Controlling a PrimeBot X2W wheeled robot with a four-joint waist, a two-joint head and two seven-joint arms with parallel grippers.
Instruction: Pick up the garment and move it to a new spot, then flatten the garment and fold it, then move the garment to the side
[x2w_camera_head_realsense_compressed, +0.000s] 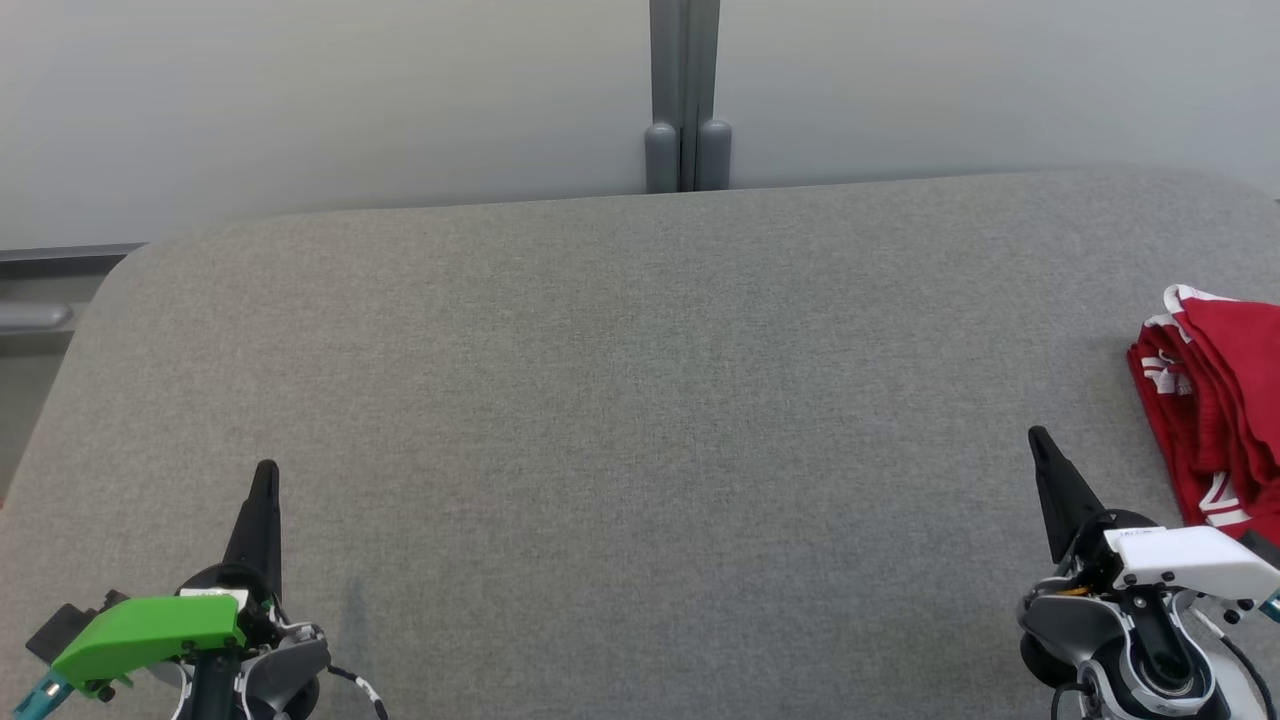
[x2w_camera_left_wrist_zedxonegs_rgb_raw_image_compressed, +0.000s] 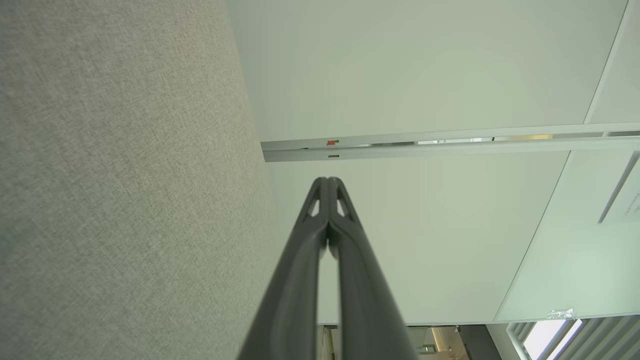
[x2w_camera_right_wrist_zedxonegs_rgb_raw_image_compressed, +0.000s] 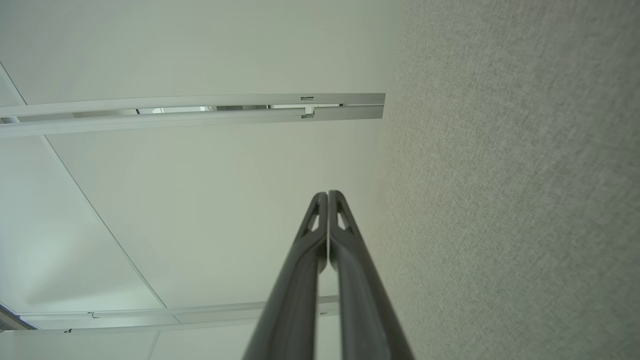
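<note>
So the garment (x2w_camera_head_realsense_compressed: 1215, 400), red with white stripes, is lying folded up in a layered stack at the right edge of the counter (x2w_camera_head_realsense_compressed: 600, 350), about halfway between its near and far edges, and part of it is running off the side of the head view. The rest of the grey cloth counter is lying bare, and its far left corner is showing as rounded. The left tool (x2w_camera_head_realsense_compressed: 266, 470) is sitting by the near left corner with a green cover (x2w_camera_head_realsense_compressed: 150, 630) on its wrist, pointing toward the far edge. It's closed with nothing in it: in the left wrist view its fingers (x2w_camera_left_wrist_zedxonegs_rgb_raw_image_compressed: 295, 280) are pressing together at the tips. The right tool (x2w_camera_head_realsense_compressed: 1037, 436) is sitting by the near right corner under a white cover (x2w_camera_head_realsense_compressed: 1185, 555), leaning a bit to the left, with its tip near the garment but not touching it. It's closed on nothing too, fingers (x2w_camera_right_wrist_zedxonegs_rgb_raw_image_compressed: 360, 290) meeting at the tips in the right wrist view. Neither tool is touching the counter, both are just hanging over it. Past the far edge a pale wall (x2w_camera_head_realsense_compressed: 300, 100) is standing, with a grey post (x2w_camera_head_realsense_compressed: 685, 90) running up it near the middle.
</note>
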